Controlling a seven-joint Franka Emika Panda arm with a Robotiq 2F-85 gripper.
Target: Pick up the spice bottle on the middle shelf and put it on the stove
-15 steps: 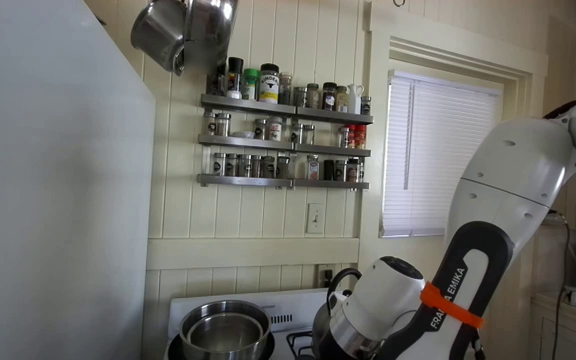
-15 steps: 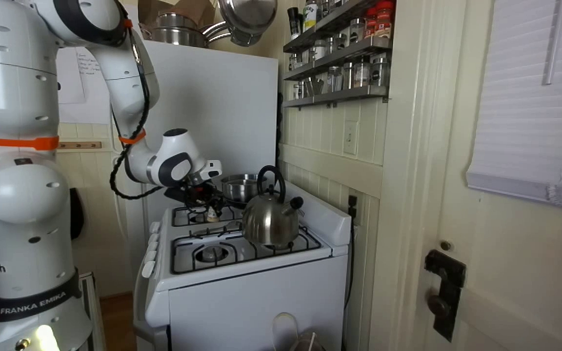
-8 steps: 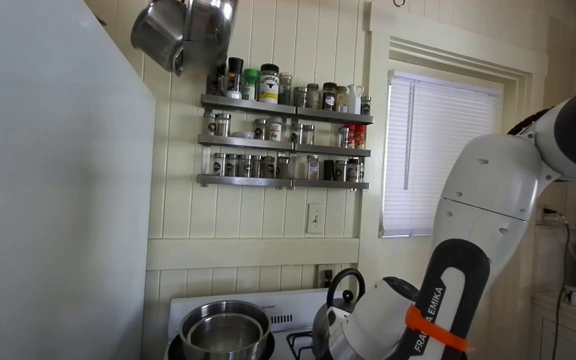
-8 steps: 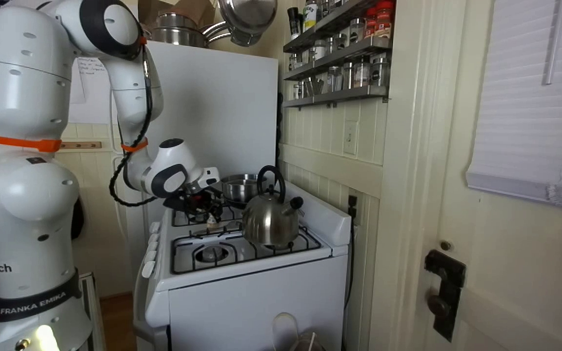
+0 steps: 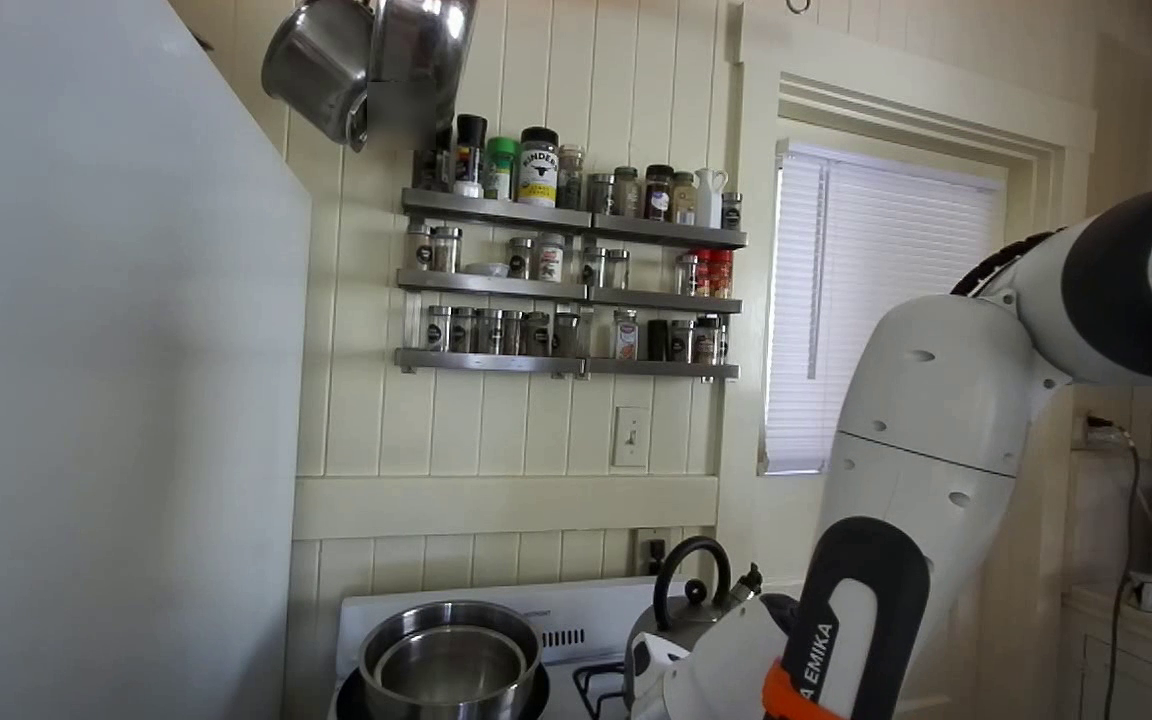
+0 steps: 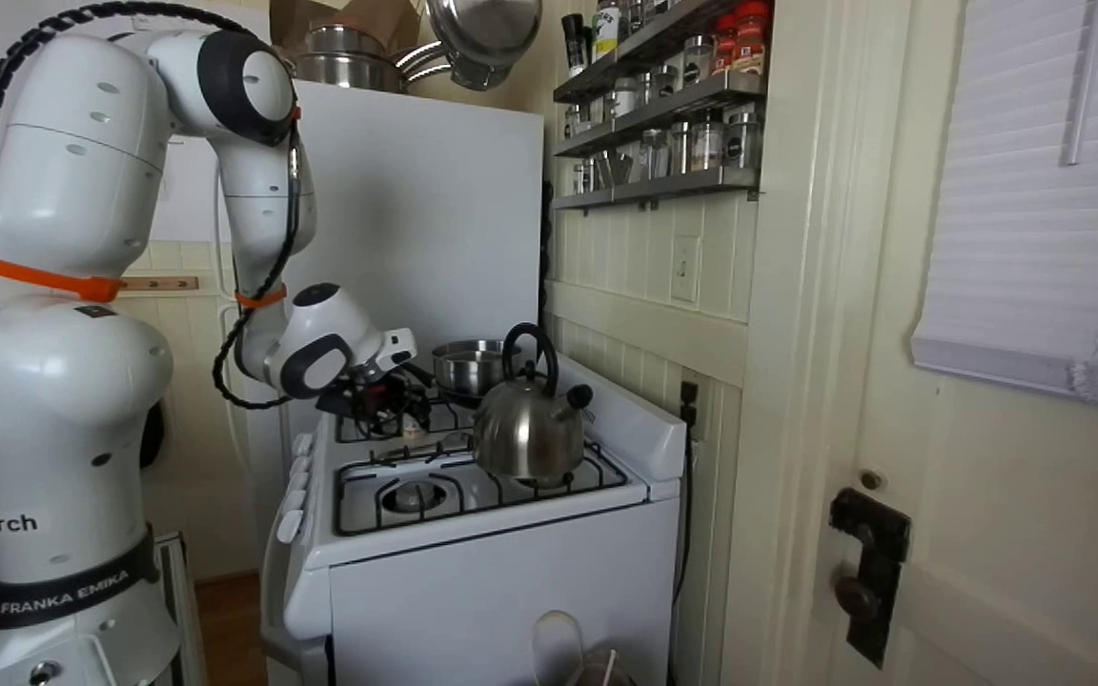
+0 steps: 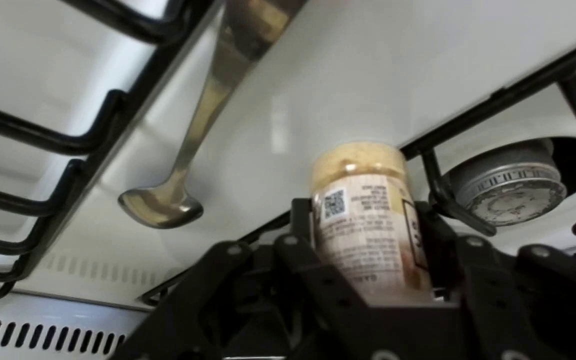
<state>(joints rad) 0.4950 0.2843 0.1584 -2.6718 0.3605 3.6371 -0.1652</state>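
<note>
In the wrist view the spice bottle (image 7: 368, 235) is pale, with beige contents, a printed label and a square code. It stands between both fingers of my gripper (image 7: 365, 215). The pads lie right along its sides; whether they still press on it I cannot tell. An exterior view shows the bottle (image 6: 413, 426) low over the stove (image 6: 492, 581), under the dark gripper (image 6: 392, 405). Its base is very near or on the white top between the grates; contact is unclear. The middle shelf (image 5: 491, 284) holds several other jars. The gripper is visible in that view.
A steel kettle (image 6: 528, 433) stands on the grate nearer that camera, beside the bottle. Behind are nested steel pots (image 6: 469, 367). A metal spoon (image 7: 163, 202) lies between the grates. Black grate bars (image 7: 43, 132) and a burner (image 7: 508, 185) flank the bottle.
The arm has come forward and down, its wrist tilting and shifting slightly left in an exterior view. The bottle sank a little, then stayed almost in place over the last half second.
</note>
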